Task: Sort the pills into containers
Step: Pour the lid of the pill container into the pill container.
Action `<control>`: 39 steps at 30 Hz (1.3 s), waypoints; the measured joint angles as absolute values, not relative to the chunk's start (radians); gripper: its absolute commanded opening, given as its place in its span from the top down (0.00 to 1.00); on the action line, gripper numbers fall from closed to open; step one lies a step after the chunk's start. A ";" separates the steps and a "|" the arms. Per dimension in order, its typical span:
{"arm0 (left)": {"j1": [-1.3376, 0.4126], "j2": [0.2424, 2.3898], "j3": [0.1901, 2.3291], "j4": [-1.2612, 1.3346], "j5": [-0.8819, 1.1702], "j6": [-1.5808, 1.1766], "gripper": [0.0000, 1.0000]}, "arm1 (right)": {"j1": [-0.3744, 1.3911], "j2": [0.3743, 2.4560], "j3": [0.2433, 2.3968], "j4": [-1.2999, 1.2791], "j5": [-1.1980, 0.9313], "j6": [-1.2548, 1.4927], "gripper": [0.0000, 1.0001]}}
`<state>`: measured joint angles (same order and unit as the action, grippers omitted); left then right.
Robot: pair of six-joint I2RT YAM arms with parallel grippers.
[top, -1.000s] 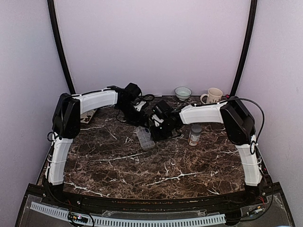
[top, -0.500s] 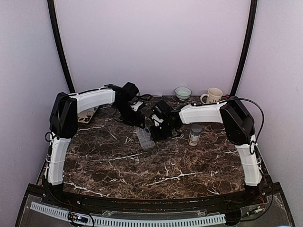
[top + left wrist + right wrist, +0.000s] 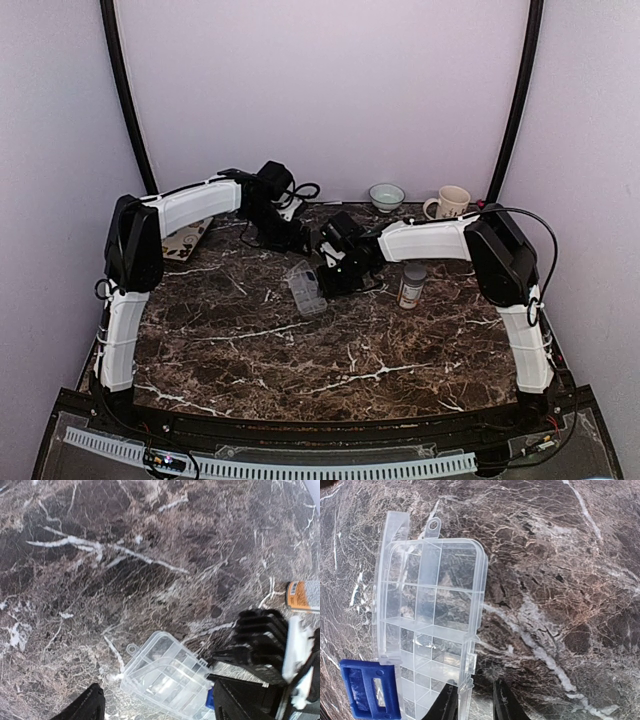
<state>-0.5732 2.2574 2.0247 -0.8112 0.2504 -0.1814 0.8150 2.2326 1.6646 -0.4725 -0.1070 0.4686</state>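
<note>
Top view: my left arm has drawn back from the organizer box since a second ago. The box sits mid-tabletop, one edge now looking raised.

Left wrist: left fingers wide apart, empty, above the box.

Right wrist: right fingers narrow, at the box's edge, not pinching it.

No pills visible. Judgement: box still being opened, sorting not begun.
</note>
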 measured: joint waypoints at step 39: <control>-0.587 2.410 2.162 -0.918 0.204 -0.215 0.25 | 0.817 2.232 1.658 -0.462 -0.107 0.471 0.74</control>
<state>-0.5865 2.4096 2.1624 -0.9176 0.2039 -0.2153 0.8169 2.2318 1.6585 -0.4618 -0.1074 0.4709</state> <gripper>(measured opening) 0.756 0.261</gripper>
